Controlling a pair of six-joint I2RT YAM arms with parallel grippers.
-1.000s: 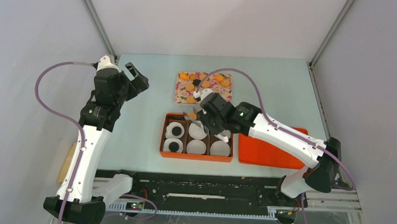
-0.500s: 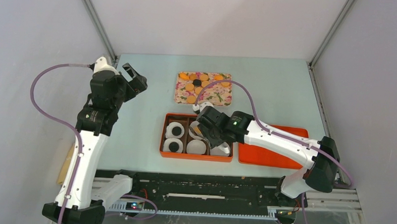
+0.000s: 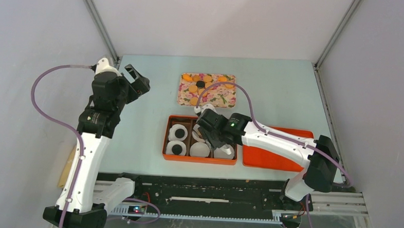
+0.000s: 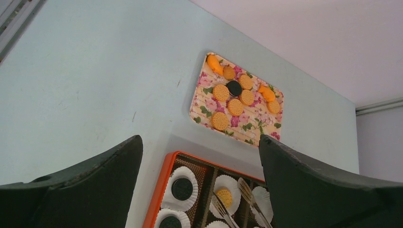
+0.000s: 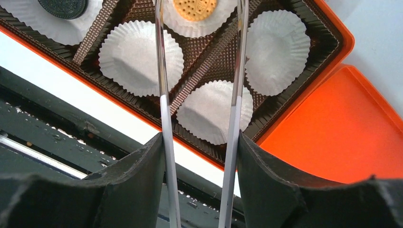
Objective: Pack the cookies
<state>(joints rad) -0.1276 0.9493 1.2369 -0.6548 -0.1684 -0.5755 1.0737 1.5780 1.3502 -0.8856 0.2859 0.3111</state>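
Observation:
Several orange-tan cookies (image 4: 235, 107) and one black one lie on the floral tray (image 3: 220, 98) at the back. The orange box (image 3: 166, 138) holds white paper liners. Two black cookies (image 3: 178, 132) sit in its left column. One tan cookie (image 5: 195, 8) lies in the back middle liner. My right gripper (image 5: 199, 140) hovers over the box, partly open, holding metal tongs (image 5: 164, 85). The tong tips stand apart on either side of that tan cookie, gripping nothing. My left gripper (image 4: 199, 138) hangs open and empty, high above the table left of the tray.
The box's orange lid (image 3: 275, 150) lies flat just right of the box. Several liners (image 5: 140, 57) in the middle and right columns hold nothing. A black rail (image 3: 196, 191) runs along the near edge.
My right arm carried a tan cookie in the tongs from the tray edge down into the box. The tongs have spread and the cookie lies in a liner. The left arm shifted slightly.

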